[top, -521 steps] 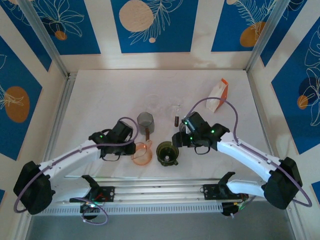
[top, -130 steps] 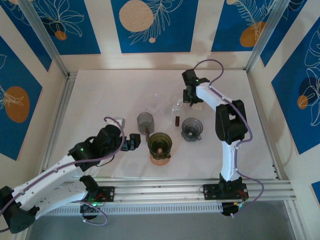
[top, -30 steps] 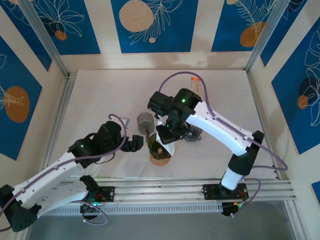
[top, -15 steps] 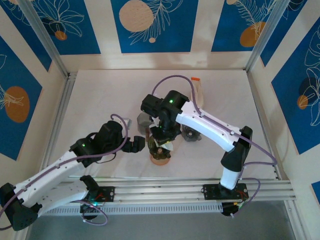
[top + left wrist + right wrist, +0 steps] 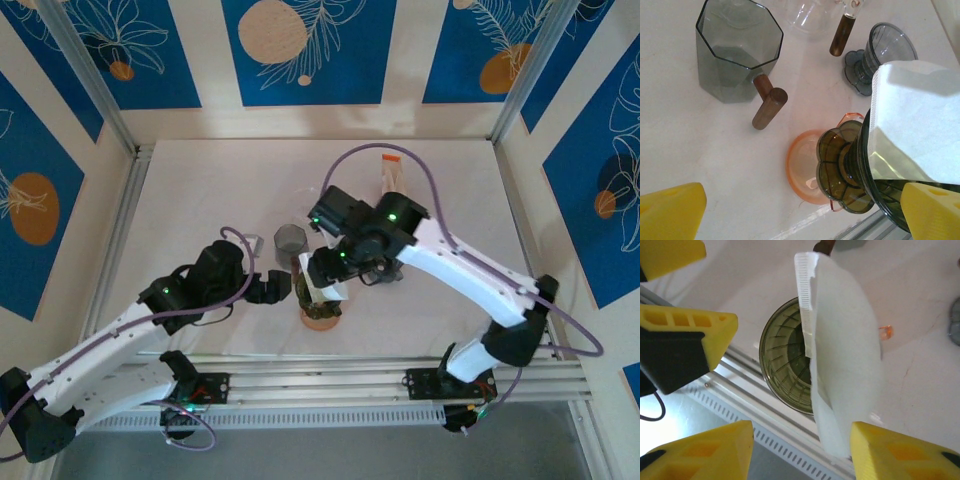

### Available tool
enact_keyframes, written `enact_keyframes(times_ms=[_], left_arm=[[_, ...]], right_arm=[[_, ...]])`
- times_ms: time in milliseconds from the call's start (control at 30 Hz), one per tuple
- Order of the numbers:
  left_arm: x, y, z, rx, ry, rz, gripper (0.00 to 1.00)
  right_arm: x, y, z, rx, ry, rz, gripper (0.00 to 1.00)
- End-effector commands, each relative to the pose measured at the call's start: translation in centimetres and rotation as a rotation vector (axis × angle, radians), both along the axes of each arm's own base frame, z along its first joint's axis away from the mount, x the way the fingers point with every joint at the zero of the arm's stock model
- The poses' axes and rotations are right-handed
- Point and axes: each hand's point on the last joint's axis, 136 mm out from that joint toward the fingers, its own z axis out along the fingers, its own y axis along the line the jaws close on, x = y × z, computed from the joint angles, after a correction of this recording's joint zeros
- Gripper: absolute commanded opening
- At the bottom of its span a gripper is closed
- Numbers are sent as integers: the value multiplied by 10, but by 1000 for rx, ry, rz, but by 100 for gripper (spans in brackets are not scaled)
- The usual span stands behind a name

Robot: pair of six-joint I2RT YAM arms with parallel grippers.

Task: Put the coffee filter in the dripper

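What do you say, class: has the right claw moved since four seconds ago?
Yes. The right claw came forward and leftward, from well behind the grey mug to just nearer than it, above the green dripper.

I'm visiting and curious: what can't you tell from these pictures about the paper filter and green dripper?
Top view: the right gripper hides where the filter meets the green dripper.
Right wrist view: the filter covers part of the dripper, hiding whether its tip rests inside.
Left wrist view: the frame edge cuts off both.
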Motion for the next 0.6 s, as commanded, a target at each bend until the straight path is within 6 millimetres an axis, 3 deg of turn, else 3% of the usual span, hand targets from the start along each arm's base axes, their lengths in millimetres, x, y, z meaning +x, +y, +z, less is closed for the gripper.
enact_keyframes(times_ms=[0, 233, 400, 567], left_arm=[[5, 0, 15, -47, -28, 20, 100], [6, 4, 16, -38, -30, 34, 100], [5, 6, 16, -34, -29, 39, 100], [5, 8, 16, -32, -29, 44, 100]], right_arm=[[18, -11, 2, 53, -57, -93, 53], [33, -5, -26, 107, 17, -117, 50], [44, -4, -40, 95, 38, -126, 39], [42, -2, -47, 79, 60, -108, 31]])
